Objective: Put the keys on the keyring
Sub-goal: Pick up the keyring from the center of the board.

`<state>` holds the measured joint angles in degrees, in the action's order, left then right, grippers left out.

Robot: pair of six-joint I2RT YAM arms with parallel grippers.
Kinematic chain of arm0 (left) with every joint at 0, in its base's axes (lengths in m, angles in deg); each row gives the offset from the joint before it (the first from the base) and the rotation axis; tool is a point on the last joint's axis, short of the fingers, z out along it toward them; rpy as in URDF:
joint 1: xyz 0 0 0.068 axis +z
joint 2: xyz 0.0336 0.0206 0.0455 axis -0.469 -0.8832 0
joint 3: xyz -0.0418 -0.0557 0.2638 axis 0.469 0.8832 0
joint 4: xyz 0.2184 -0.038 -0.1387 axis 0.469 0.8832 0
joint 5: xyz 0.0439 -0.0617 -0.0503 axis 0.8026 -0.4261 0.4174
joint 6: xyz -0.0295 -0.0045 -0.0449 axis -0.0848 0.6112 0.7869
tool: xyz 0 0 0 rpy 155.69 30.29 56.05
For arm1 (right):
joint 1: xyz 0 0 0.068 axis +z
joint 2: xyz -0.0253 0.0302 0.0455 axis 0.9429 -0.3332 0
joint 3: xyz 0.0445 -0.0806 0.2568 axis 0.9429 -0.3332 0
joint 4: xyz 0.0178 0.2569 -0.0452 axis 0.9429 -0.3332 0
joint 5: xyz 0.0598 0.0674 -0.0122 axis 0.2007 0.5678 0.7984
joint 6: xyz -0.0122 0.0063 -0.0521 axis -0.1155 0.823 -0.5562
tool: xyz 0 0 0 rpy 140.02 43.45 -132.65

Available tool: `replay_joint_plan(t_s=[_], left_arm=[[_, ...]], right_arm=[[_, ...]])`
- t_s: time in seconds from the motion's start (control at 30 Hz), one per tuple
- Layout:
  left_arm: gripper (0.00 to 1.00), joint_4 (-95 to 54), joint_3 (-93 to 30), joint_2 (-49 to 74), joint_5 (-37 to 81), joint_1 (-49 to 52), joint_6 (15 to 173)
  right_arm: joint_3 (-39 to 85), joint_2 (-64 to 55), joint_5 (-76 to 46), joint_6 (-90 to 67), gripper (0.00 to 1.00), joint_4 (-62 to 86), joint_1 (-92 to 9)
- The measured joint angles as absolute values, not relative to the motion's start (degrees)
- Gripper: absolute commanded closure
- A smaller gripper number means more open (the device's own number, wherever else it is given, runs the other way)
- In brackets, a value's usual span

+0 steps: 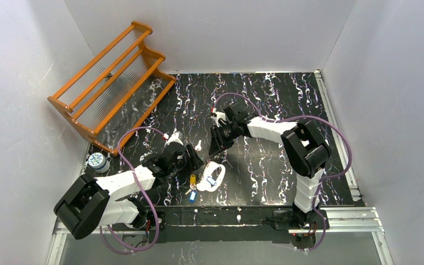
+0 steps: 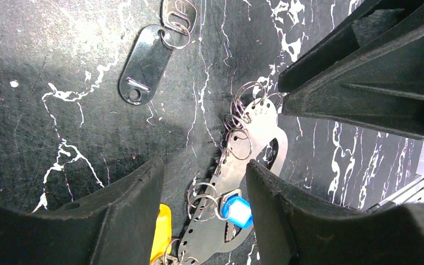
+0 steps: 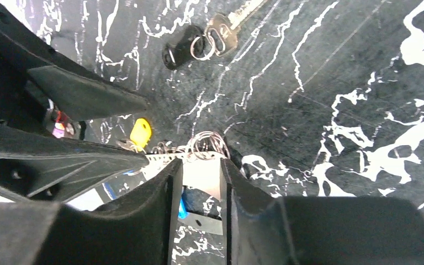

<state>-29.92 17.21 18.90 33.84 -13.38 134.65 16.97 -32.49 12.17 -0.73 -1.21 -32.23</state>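
Observation:
The white oval keyring (image 1: 214, 174) lies flat on the dark mat between my two grippers. In the left wrist view it (image 2: 254, 144) is a metal plate with small split rings and a blue-headed key (image 2: 237, 211) on it, and a yellow-headed key (image 2: 162, 226) beside it. My left gripper (image 2: 204, 182) is open, with its jaws standing on either side of the keyring's lower part. My right gripper (image 3: 201, 163) has a narrow gap between its jaws and sits over the keyring's (image 3: 201, 176) other end. Whether it touches the keyring is unclear.
A black-tagged key (image 2: 145, 63) lies loose on the mat past the keyring. It lies between the grippers, and a blue one (image 1: 192, 196) lies near the front edge. An orange wooden rack (image 1: 110, 88) stands at the back left, and a small round tin (image 1: 96, 161) at the left edge.

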Motion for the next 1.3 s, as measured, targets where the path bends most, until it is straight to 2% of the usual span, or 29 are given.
replay_joint_plan(t_s=[0.13,0.3,0.37,0.47,0.6,0.87,1.3], left_arm=[[0.46,-29.92,17.21,18.9,33.82,-13.38,134.65],[0.46,-29.92,17.21,18.9,33.82,-13.38,134.65],[0.46,-29.9,17.21,18.9,33.82,-13.38,134.65],[0.46,-29.83,17.21,18.93,33.84,-13.38,134.65],[0.46,-29.26,17.19,19.34,33.9,-13.38,134.56],[0.45,-24.11,15.24,22.16,35.89,-13.35,129.97],[0.47,-20.61,8.45,32.7,41.58,-13.33,113.03]], right_arm=[[17.34,-33.43,10.6,-1.34,0.52,-2.1,-32.36],[18.0,-35.77,10.71,-1.97,0.57,-2.72,-32.58],[18.19,-36.86,11.78,-2.21,0.64,-2.87,-32.63],[18.68,-38.28,14.12,-2.78,0.81,-2.54,-32.71],[18.68,-39.49,17.0,-3.17,0.99,-2.17,-32.71],[18.57,-37.23,18.95,-6.23,0.99,-1.91,-32.69],[14.17,-14.57,14.09,-14.04,0.99,1.83,-32.65]])
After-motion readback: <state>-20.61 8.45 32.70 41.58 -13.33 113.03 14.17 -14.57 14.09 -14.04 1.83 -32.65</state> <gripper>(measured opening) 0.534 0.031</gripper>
